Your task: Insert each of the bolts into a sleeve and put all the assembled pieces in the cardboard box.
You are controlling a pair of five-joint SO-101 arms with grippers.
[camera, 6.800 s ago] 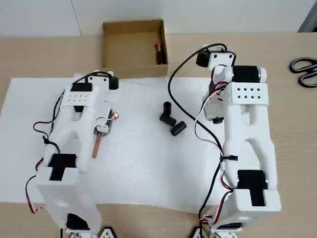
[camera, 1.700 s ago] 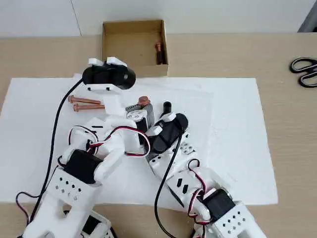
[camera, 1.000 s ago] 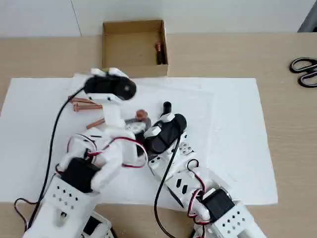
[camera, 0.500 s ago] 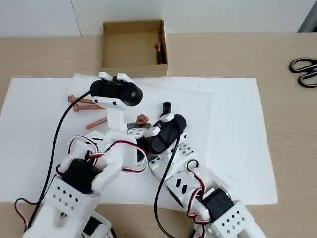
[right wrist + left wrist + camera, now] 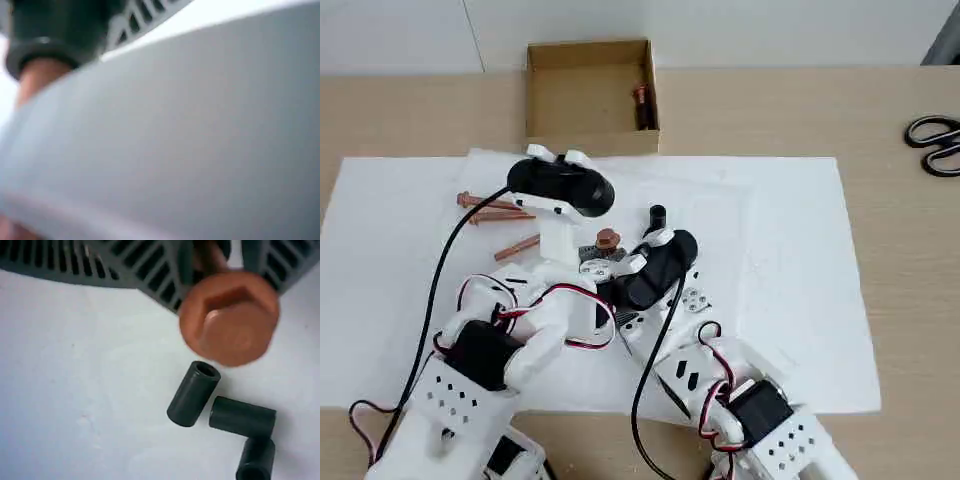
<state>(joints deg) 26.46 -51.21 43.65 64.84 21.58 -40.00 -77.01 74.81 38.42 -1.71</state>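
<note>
My left gripper [image 5: 603,247] is shut on a copper bolt [image 5: 227,322], whose hex head [image 5: 608,238] points up in the high view. Right beside it, my right gripper [image 5: 623,268] sits under its black camera. In the right wrist view it holds a black sleeve [image 5: 47,27] with copper showing just under the rim. Three black sleeves [image 5: 192,392] lie on the white paper below the bolt; one of them [image 5: 657,215] shows in the high view. Three loose bolts [image 5: 492,207] lie to the left. The cardboard box [image 5: 590,45] holds one assembled piece [image 5: 642,105].
A white paper sheet [image 5: 790,240] covers the table's middle, with free room on its right half. Black scissors [image 5: 935,140] lie at the far right edge of the wooden table. A pale arm part blocks much of the right wrist view.
Both arms have left their rest poses and met at the paper's middle. Over the last second my left gripper held the bolt nearly still. A third bolt now lies on the paper.
</note>
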